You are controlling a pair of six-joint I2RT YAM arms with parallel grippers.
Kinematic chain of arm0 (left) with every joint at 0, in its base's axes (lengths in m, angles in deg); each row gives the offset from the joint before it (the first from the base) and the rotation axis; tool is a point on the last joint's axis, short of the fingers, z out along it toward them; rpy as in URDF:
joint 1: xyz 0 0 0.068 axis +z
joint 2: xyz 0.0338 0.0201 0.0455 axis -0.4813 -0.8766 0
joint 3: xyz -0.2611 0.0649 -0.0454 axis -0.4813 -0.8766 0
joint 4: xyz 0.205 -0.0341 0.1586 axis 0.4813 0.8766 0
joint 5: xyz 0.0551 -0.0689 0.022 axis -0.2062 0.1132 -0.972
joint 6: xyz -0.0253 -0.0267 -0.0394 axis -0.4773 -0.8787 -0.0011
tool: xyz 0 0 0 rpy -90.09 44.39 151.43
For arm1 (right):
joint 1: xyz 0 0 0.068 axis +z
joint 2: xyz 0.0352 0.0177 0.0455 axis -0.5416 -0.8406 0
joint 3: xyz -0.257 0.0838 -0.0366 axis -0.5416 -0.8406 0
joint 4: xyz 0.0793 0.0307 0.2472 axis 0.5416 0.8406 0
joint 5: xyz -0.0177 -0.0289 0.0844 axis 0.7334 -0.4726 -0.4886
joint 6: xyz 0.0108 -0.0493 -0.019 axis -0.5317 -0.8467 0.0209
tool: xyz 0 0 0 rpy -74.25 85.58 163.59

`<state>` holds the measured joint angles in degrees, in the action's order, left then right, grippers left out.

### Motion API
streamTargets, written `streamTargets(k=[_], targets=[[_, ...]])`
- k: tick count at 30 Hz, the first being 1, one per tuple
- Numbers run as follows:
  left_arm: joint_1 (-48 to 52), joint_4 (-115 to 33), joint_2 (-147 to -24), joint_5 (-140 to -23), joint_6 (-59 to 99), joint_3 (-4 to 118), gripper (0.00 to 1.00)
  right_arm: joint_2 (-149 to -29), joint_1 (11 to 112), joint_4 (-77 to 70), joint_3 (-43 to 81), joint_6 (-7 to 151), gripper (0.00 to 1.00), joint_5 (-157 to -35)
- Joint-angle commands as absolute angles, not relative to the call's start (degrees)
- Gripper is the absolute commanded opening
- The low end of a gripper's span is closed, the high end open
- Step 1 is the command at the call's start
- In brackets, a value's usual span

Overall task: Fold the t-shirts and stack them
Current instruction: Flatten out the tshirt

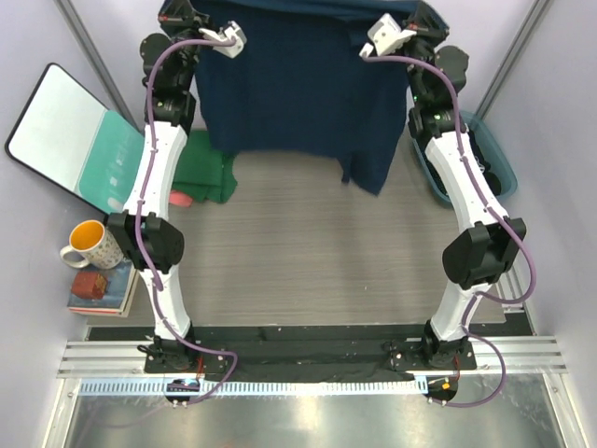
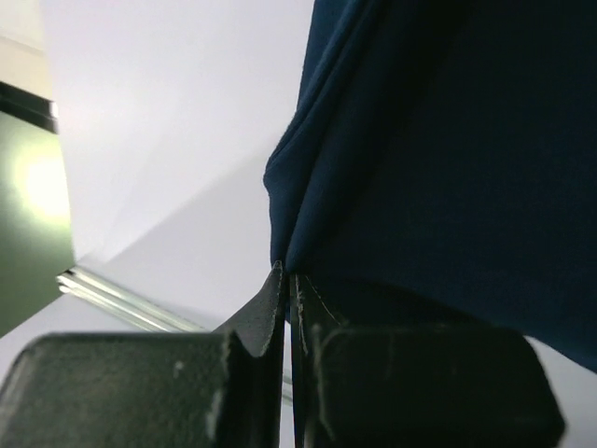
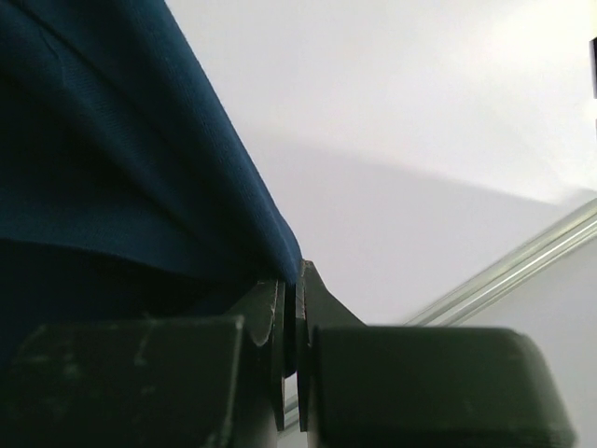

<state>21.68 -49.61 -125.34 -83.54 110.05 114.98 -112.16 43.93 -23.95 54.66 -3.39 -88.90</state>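
Note:
A navy blue t-shirt hangs spread between my two grippers at the far side of the table, its lower edge draped onto the wood. My left gripper is shut on its left top corner; the wrist view shows navy cloth pinched at the fingertips. My right gripper is shut on the right top corner, with navy cloth caught at its tips. A dark green t-shirt lies folded by the left arm, with a bit of salmon-pink cloth peeking out beside it.
A teal-and-white board leans at the left. A yellow-lined mug and a small stack of books sit at the left edge. A teal bin with dark contents stands at the right behind the right arm.

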Motion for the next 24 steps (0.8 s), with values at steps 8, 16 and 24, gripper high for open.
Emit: streamTargets(k=[8,16,24], targets=[[26.31,-63.95,-108.53,-85.78,110.67,99.61,0.00,-96.32,39.04,-23.40,49.21,-2.87,0.01,-82.56],[26.40,-47.28,-89.45,-75.43,129.65,48.40,0.00,-77.34,38.51,3.92,10.44,-1.71,0.01,-95.65],[17.27,-33.18,-81.87,-76.40,128.46,37.68,0.00,-75.38,38.24,23.54,8.56,-1.11,0.01,-103.83]])
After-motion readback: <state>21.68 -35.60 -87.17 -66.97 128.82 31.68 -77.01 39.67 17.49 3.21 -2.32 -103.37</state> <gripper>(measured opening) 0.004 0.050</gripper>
